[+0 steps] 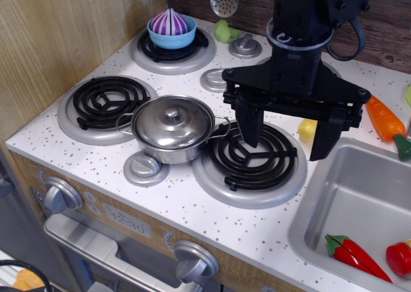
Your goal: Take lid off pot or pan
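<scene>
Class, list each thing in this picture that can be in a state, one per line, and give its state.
lid: on the pot, closed
pot: upright on the counter between the burners, covered
gripper: open, empty, above the front right burner
blue bowl: upright on the back burner, holding a purple onion
sink: holds a red pepper

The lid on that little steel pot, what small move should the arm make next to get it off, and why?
Probably shift the gripper left until it is over the lid. The jaws stand wide open above the front right burner, beside the pot rather than over it, and the lid sits closed with its knob free.
</scene>
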Tool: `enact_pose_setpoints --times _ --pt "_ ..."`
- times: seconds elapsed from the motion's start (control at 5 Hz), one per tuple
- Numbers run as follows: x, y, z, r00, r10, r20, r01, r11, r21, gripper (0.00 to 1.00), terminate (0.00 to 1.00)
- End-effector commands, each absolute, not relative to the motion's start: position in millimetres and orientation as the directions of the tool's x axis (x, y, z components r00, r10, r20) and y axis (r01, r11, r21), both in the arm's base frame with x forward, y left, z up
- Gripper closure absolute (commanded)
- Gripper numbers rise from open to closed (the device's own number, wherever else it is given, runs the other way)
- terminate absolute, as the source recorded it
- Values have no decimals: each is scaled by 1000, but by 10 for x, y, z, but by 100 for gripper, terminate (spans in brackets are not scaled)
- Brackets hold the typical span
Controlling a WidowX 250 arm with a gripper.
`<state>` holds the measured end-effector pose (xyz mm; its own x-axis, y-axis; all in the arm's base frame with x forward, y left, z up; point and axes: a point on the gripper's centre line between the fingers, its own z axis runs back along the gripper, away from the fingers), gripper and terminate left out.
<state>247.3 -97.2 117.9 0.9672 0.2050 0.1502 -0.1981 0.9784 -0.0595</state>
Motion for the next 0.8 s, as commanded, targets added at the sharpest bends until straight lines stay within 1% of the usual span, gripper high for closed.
enact_pose_setpoints --times 0.0,0.2,0.4,0.6 --pt "2473 -972 1179 967 205 150 -198 978 -60 0 0" --pt "2569 -656 1239 985 131 117 -129 991 -24 0 0" --pt "2704 -335 1235 992 47 119 -49 999 14 0 0" --pt "2825 -31 1176 992 -43 122 42 999 12 0 0"
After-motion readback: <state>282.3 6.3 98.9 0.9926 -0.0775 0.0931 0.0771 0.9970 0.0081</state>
